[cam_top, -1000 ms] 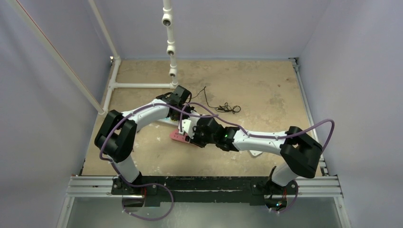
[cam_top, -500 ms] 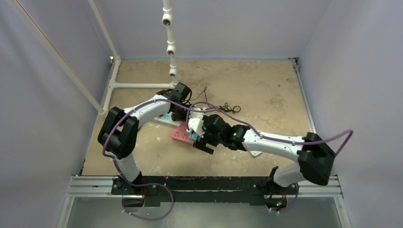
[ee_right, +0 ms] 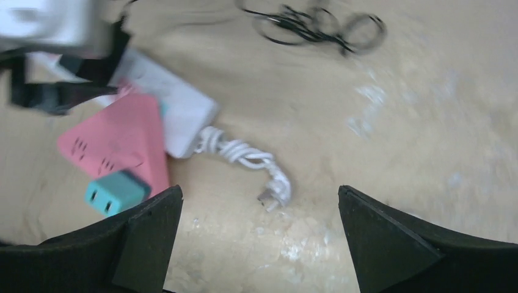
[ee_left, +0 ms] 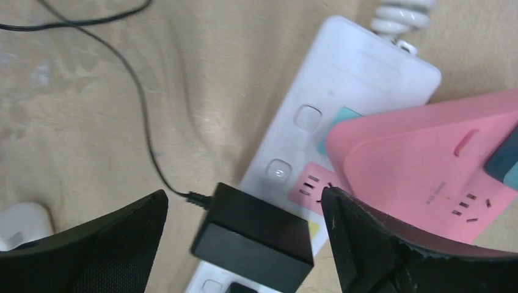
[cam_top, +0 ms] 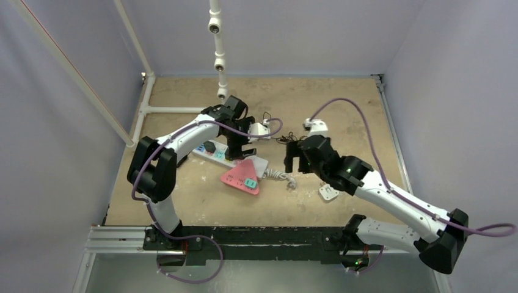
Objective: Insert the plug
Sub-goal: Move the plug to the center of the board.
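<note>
Left jaws: wide open, empty, straddling the black plug point(ee_left: 253, 239), which sits in the white power strip point(ee_left: 342, 104). A pink socket block point(ee_left: 421, 159) overlaps the strip just beside them; its lettering is unreadable. Right jaws: wide open, empty, with a white coiled cord point(ee_right: 241, 154) between them on the table point(ee_right: 403, 152).

In your left wrist view, white power strip point(ee_left: 342, 91) cut at the bottom edge, pink strip point(ee_left: 421, 165) cut at the right, black plug point(ee_left: 253, 238) with prongs hidden, upper left of your right wrist view blurred, small white piece point(cam_top: 328, 193) in the top view too small to name.
</note>
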{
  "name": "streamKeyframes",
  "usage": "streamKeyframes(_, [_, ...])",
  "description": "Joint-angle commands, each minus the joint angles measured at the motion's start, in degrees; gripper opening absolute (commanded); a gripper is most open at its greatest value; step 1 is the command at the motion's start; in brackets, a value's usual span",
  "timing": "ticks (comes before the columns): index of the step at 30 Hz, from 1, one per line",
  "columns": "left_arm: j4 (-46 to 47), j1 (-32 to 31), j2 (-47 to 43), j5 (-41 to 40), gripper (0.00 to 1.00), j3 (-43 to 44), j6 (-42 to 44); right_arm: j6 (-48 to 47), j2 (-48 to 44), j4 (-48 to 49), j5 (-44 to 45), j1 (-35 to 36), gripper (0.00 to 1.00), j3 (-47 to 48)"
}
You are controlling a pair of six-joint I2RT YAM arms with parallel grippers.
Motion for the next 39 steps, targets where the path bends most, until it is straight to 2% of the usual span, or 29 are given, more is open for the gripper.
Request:
streamKeyframes(1, [0.32,1.20,-1.80,1.65,0.99,6.65,-6.59,35.13,-1.95,-23.31,9.13,-5.31,0.99,0.80])
streamKeyframes(4, [0.40,1.51,-1.67,2.62,0.99,9.65,-9.56,42.30,-1.66,-29.21,6.56,-6.69,0.99,0.59])
streamKeyframes(9, [-1.26,2.54,0.09,3.77,0.99,14.73,-15.20,48.73,-0.71,-34.13,1.54,-7.51,0.99,-2.10])
streamKeyframes(19, [-9.82,9.69,6.36,5.05,0.99,32.34,-27.98,51.11,-0.48,-35.61,-4.88,-11.41,0.99,-8.15])
streamKeyframes(23, [-11.83,13.60,6.38,6.13,0.99,33.10,-29.53,48.06,0.73,-31.03,-5.54,-16.47,0.99,-10.22])
streamKeyframes(28, [-16.14,16.30,5.20,6.97,0.99,32.43,-28.00,41.55,8.19,-25.11,-4.61,-23.35,0.99,-9.06])
streamKeyframes(35, [-13.26,17.78,-1.71,7.67,0.99,26.06,-27.34,35.64,15.56,-17.42,-3.27,-30.71,0.99,-9.36])
streamKeyframes(39, [-13.43,17.78,-3.14,6.96,0.99,25.87,-27.16,34.69,17.05,-13.61,-4.41,-31.54,0.94,-9.65])
